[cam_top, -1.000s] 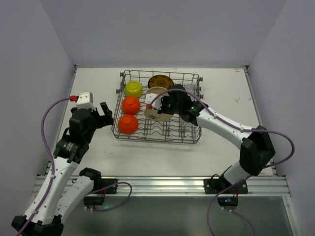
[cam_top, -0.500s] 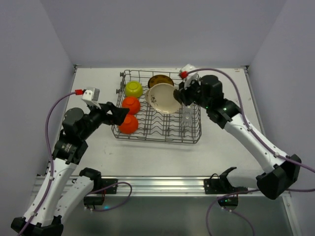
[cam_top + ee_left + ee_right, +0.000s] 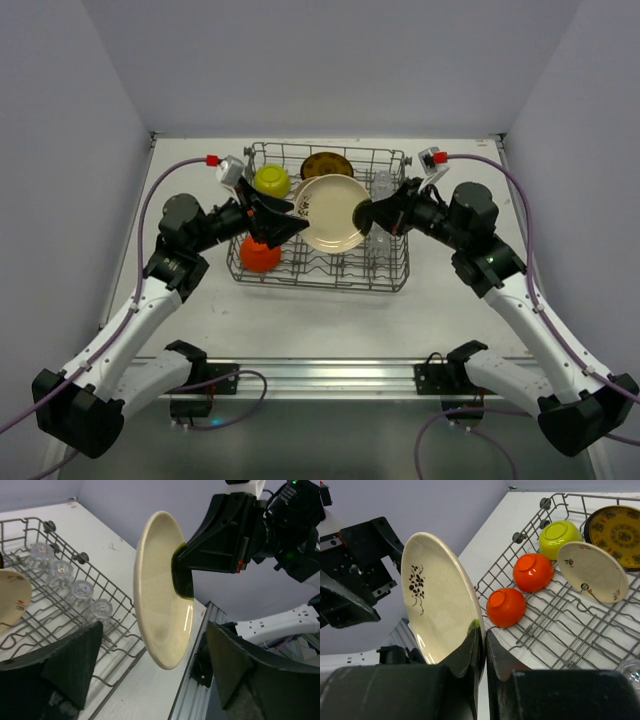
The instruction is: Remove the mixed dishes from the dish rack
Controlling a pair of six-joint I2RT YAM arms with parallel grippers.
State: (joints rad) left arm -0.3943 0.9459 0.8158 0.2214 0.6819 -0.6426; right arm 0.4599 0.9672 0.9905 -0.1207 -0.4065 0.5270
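Right end effector (image 3: 366, 216) pinches the cream plate (image 3: 330, 213) by its rim above the rack (image 3: 390, 270) (rigid, glossy, likely slippery and breakable); left end effector (image 3: 275, 222) spread, ready for the opposite rim.

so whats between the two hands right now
A cream plate, held on edge above the dish rack: the right hand grips its rim and the open left hand faces it. Clearest in the top view.

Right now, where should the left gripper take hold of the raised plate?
Probably the free rim opposite the right gripper. The plate hangs on edge above the rack, pinched at its right rim. The open left gripper should close over the bare left edge, one finger on each face.
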